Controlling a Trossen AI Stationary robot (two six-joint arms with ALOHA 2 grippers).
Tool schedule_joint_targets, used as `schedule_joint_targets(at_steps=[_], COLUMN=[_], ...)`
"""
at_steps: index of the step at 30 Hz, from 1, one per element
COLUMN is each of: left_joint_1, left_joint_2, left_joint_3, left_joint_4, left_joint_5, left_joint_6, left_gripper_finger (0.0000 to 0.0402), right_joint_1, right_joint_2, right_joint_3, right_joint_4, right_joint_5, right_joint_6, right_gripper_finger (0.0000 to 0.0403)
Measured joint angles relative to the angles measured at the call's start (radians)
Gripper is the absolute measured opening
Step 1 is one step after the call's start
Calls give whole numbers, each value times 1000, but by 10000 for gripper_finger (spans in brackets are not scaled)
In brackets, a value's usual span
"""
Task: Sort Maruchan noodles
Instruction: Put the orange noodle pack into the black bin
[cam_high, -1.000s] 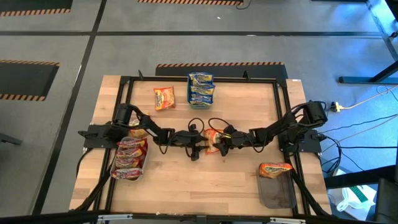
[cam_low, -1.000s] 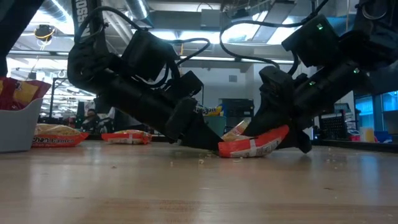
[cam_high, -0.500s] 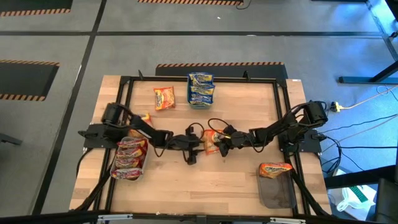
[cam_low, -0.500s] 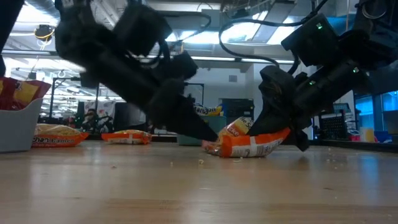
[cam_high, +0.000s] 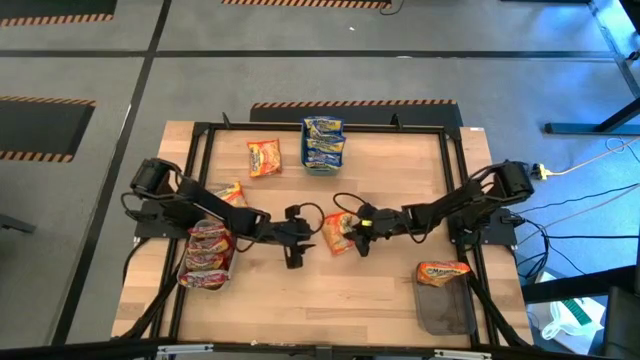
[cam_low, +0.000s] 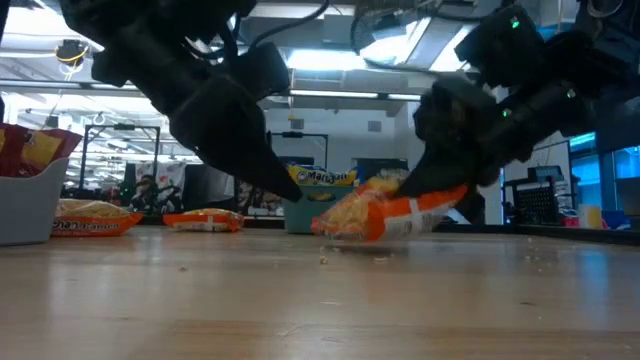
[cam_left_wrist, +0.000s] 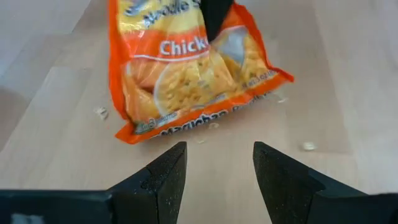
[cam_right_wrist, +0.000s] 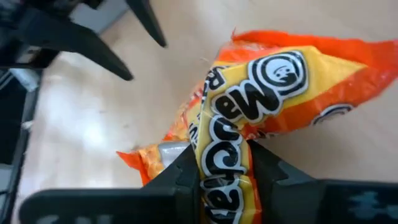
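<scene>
The left gripper (cam_high: 293, 250) has backed off empty and open toward nine o'clock, leaving the orange Maruchan chicken packet (cam_high: 338, 232) pinched by the right gripper (cam_high: 358, 236), ready for sorting.

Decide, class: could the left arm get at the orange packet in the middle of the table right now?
Probably yes. The left gripper stands open, facing the orange packet across bare table. But the right gripper already pinches its far end, so that grip would resist.

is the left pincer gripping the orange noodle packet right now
No: in the left wrist view the left pincer stands open and empty, short of the crinkly orange plastic noodle packet, which the right pincer pinches.
</scene>
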Motion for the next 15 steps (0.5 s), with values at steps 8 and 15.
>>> schedule_joint_targets(at_steps=[8, 15], left_joint_1=[-8, -11], left_joint_2=[-1, -1], left_joint_3=[1, 1], left_joint_4=[21, 24], left_joint_5=[9, 26], left_joint_6=[-47, -53], left_gripper_finger=[180, 180], right_joint_1=[1, 1], right_joint_2=[-126, -201], right_joint_3=[1, 1], right_joint_4=[-95, -209], right_joint_5=[-46, -53], right_joint_6=[-137, -201], right_gripper_finger=[61, 36])
